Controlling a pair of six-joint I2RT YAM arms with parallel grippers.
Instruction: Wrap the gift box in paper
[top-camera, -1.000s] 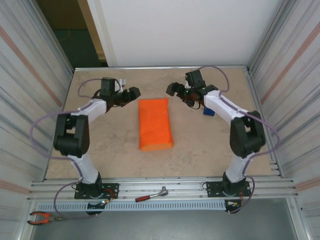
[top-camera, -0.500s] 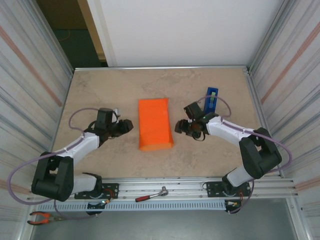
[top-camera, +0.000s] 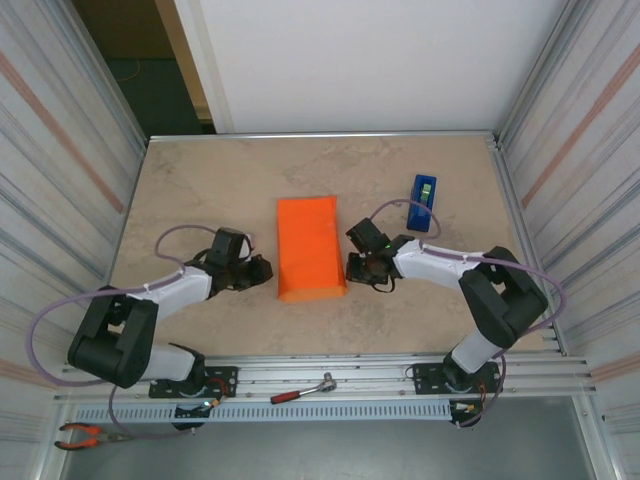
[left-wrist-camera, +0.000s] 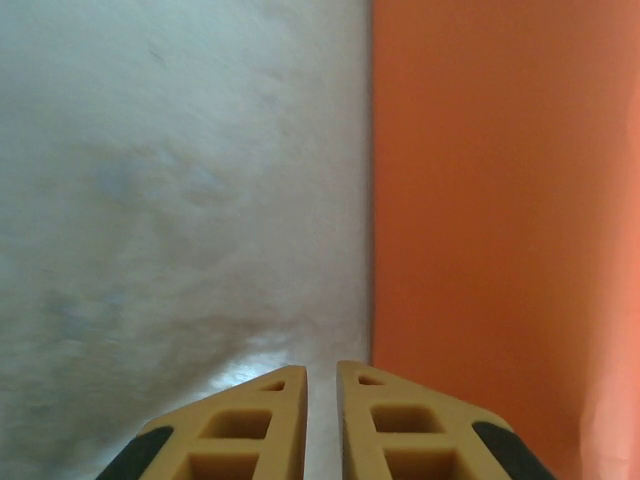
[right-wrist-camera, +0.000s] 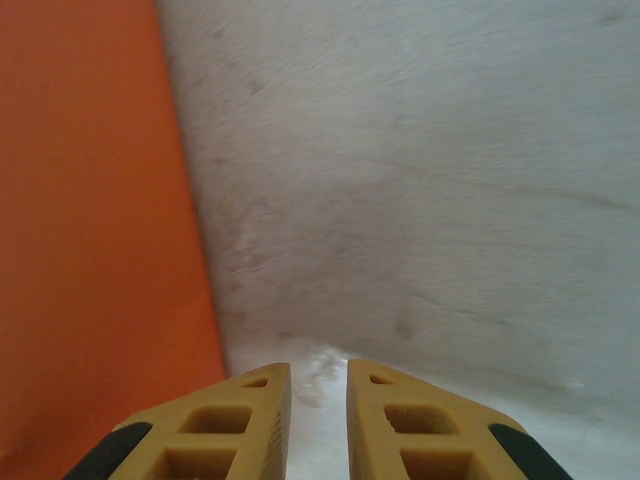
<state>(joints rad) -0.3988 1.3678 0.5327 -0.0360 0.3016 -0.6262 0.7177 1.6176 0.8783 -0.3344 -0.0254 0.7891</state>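
Two claws low on the beige mottled surface, flanking a large bright orange sheet of thin matte paper folded into an oblong bundle at the middle of the top view, long side running up and down the frame; contents hidden by the orange. At the bundle's lower left edge, the left claw, tips pointed toward it; in the left wrist view, its yellow fingers almost together with just a thin slit between, nothing gripped, orange paper on the right half of that frame and bare surface on the left. At the lower right edge, the right claw; in the right wrist view, likewise nearly closed on nothing, orange along the left side, bare surface to the right. Cannot tell whether either tip touches the paper. Upper right of the top view: a blue tape dispenser, well apart from the bundle. Bottom of that view, on the metal rail: a red-handled ratchet wrench; lower left corner, orange-handled pliers.
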